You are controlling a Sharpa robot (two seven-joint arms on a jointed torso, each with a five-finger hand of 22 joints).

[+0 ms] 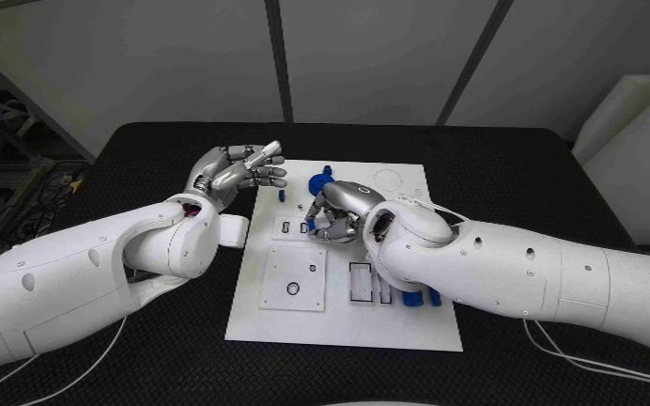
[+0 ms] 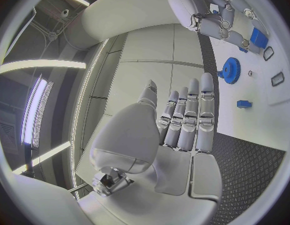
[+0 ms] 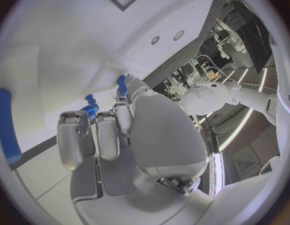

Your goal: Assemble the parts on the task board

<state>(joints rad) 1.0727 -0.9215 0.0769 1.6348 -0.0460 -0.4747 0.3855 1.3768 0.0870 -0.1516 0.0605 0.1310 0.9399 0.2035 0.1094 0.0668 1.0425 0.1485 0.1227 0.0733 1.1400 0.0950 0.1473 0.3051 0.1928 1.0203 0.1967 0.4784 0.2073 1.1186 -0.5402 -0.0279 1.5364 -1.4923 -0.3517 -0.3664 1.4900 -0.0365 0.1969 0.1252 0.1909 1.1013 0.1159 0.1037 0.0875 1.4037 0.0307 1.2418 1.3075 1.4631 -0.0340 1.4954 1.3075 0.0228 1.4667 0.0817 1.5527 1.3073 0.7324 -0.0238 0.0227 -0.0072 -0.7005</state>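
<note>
My right hand [image 1: 349, 210] at frame middle, curled down on task board [image 1: 407, 323], pinches small blue part [image 3: 90, 106] to fit it. Left hand [image 1: 241, 172], left of middle, part open, holds nothing, keeps clear. Blue gear [image 2: 230, 69] waits on board.

head: overhead, facing down | wrists: close behind hands | shared, probably: task board [image 1: 407, 317]

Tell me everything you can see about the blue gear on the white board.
The blue gear is a round toothed wheel, plastic by its look, with a dark hole at its centre. It lies on the task board near the far edge, by the right hand; whether that hand touches it cannot be told. The left hand hovers off the board's side, apart from the gear.
</note>
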